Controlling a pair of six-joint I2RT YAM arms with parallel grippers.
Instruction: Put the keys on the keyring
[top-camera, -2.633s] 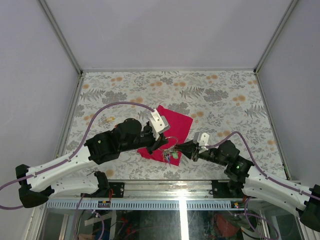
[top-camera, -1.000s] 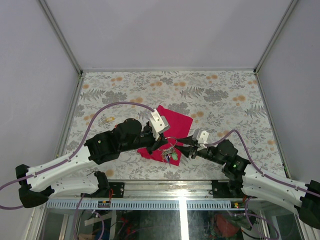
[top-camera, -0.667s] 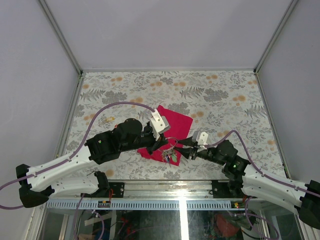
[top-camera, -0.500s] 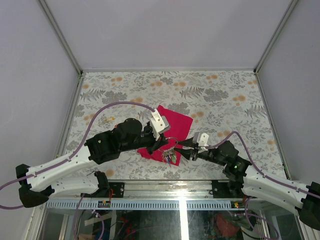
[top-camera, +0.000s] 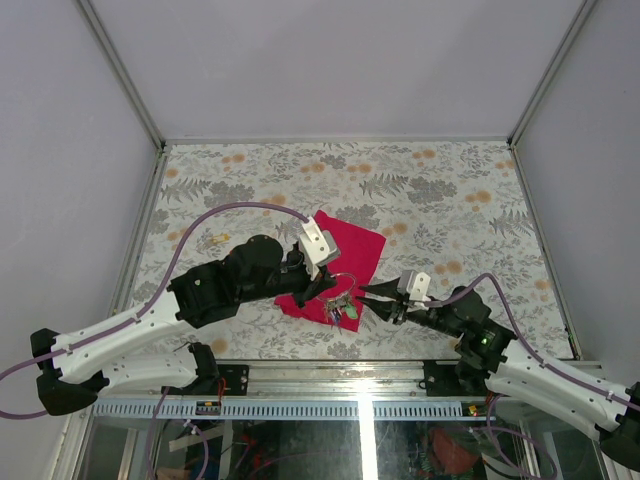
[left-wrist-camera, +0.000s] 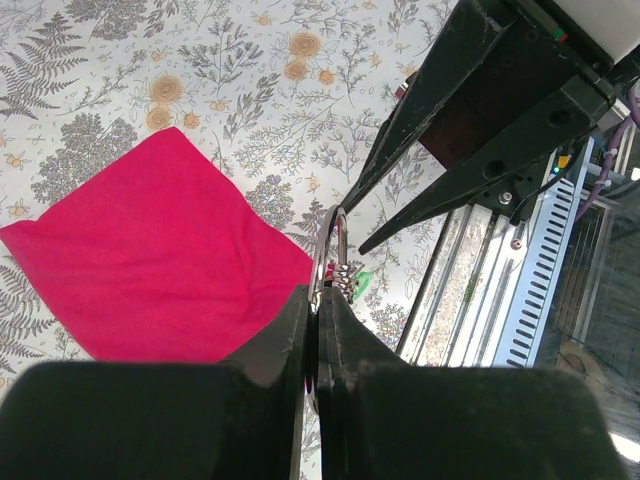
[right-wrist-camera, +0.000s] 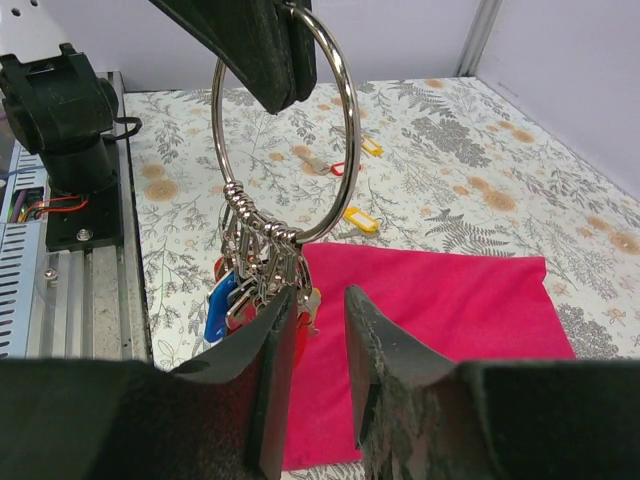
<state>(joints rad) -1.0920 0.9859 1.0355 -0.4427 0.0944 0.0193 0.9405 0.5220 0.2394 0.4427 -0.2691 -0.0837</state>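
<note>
The left gripper (left-wrist-camera: 312, 300) pinches the keyring (right-wrist-camera: 250, 265) tight, holding it upright over the near edge of the magenta cloth (right-wrist-camera: 440, 300). The right gripper (right-wrist-camera: 318, 296) sits just right of it, jaws narrowly apart and empty. Small tagged items hanging from the ring look like the keys (right-wrist-camera: 332, 166), though they are blurry. The ring is presented with the keys already on it.

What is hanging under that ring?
A bunch of keys and coloured tags hangs from the ring, above a pink cloth. The ring's top is hidden inside the shut left gripper.
</note>
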